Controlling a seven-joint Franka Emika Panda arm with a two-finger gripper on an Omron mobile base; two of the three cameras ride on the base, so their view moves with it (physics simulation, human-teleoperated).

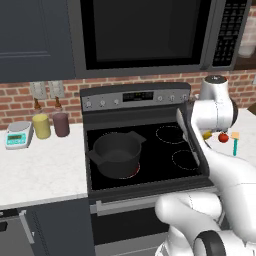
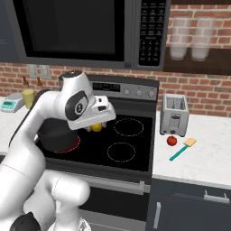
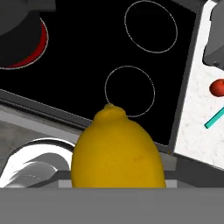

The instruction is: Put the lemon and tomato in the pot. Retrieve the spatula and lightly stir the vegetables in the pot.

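Note:
A yellow lemon (image 3: pixel 118 151) hangs over the black stovetop with my gripper (image 2: pixel 96 126) shut on it. It shows up close in the hand view, where it hides the fingertips. The same lemon (image 2: pixel 96 128) is just right of the pot (image 2: pixel 56 133), above the cooktop's middle. The dark pot (image 1: pixel 116 152) stands on the front left burner, which glows red. On the white counter right of the stove lie the red tomato (image 2: pixel 172 140) and, beside it, the teal-handled spatula (image 2: pixel 182 150). My arm hides part of the pot in the right base view.
A silver toaster (image 2: pixel 174 115) stands behind the tomato. Left of the stove are a yellow jar (image 1: pixel 41 126), a maroon jar (image 1: pixel 61 124) and a small scale (image 1: pixel 17 135). A microwave (image 1: pixel 145 30) hangs low over the stove.

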